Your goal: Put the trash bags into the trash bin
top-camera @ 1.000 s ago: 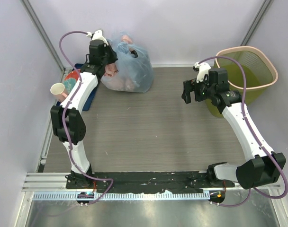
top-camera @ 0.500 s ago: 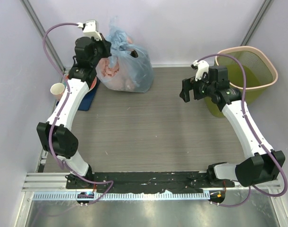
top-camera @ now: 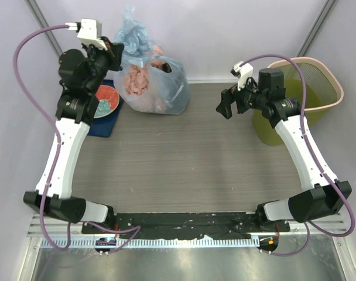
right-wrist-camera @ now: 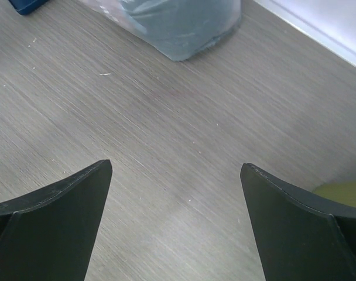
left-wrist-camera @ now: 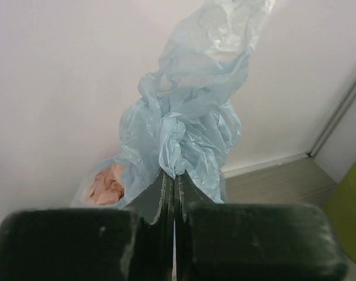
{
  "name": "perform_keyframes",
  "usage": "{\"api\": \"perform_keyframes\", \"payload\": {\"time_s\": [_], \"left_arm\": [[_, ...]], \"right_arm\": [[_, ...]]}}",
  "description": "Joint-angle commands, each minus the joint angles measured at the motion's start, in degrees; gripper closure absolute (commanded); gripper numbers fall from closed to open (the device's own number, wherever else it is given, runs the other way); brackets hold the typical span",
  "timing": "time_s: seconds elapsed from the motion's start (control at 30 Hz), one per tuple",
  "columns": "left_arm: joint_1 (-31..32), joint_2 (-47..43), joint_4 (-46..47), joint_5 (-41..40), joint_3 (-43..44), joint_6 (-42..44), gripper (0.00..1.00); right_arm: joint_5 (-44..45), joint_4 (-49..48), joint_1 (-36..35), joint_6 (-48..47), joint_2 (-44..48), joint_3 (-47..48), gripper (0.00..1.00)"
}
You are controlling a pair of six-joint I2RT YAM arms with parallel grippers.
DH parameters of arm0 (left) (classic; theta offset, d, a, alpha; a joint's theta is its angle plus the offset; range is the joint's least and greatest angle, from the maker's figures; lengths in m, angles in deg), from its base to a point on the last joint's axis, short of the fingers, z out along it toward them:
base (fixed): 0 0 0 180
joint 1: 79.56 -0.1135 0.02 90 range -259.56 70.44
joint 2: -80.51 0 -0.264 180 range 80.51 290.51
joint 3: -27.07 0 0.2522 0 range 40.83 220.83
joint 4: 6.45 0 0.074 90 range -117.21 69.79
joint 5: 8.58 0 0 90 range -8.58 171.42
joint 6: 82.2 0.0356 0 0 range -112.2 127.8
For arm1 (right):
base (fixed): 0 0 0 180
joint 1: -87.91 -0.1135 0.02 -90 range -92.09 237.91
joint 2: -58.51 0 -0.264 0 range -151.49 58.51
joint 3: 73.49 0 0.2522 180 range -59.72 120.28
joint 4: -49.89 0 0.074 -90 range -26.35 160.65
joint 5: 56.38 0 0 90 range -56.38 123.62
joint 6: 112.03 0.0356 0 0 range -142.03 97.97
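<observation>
A translucent light-blue bag [top-camera: 160,88] showing pink lumps stands at the back left by the wall. My left gripper [top-camera: 115,50] is shut on a separate bunched, crinkly light-blue trash bag and holds it raised; the fingertips [left-wrist-camera: 166,181] pinch the plastic. The olive-green trash bin [top-camera: 337,88] with its pinkish rim stands at the back right, and an edge of it [left-wrist-camera: 351,222] shows in the left wrist view. My right gripper [top-camera: 223,107] hangs open over bare table [right-wrist-camera: 175,170], left of the bin, with nothing between its fingers.
A dark blue mat carrying a red plate [top-camera: 105,100] lies left of the bag, under my left arm. The grey walls close in at the back and on both sides. A corner of the bin [right-wrist-camera: 342,190] shows in the right wrist view.
My left arm has risen and swung up and to the left, drawing the crinkly trash bag upward. The right gripper has drifted slightly left and stays open.
</observation>
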Motion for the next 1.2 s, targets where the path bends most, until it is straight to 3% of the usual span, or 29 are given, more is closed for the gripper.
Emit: {"api": "perform_keyframes", "payload": {"time_s": [0.0,0.17,0.4,0.77,0.83,0.87,0.9,0.93,1.03,1.17], "left_arm": [[-0.05,-6.57,-6.82,9.53,0.36,-0.14,1.00],[0.21,-10.63,-11.33,26.83,-6.22,-6.81,1.00],[3.45,-12.13,-10.18,38.09,-15.19,-14.47,1.00],[8.21,-11.86,-10.19,44.09,-18.80,-15.87,1.00],[8.30,-11.86,-9.84,45.41,-19.32,-16.75,1.00],[8.30,-11.95,-10.18,45.93,-19.50,-17.19,1.00],[8.21,-12.21,-10.71,45.76,-19.85,-17.02,1.00],[8.12,-12.39,-11.67,45.68,-19.85,-16.24,1.00],[6.46,-13.00,-15.19,44.62,-20.47,-13.60,1.00],[-0.73,-13.10,-16.43,44.88,-21.61,-13.07,0.99]], "right_arm": [[-4.94,-1.13,-2.51,-4.38,-0.66,6.18,0.01],[-8.99,-2.53,-8.13,-4.04,-0.67,9.44,0.01],[-9.35,-7.63,-17.27,0.27,2.67,5.24,0.01],[-6.64,-13.16,-22.38,7.73,2.94,0.66,0.03],[-5.22,-13.17,-22.38,8.27,2.41,0.48,0.11],[-4.17,-13.08,-22.38,8.09,2.41,0.22,0.22],[-1.99,-13.08,-22.38,8.18,2.50,0.13,0.37],[-1.01,-12.91,-22.20,8.18,2.93,0.04,0.62],[1.55,-12.20,-21.85,9.58,4.34,-0.66,0.99],[0.51,-12.20,-17.48,14.92,7.33,-2.85,0.99]]}}
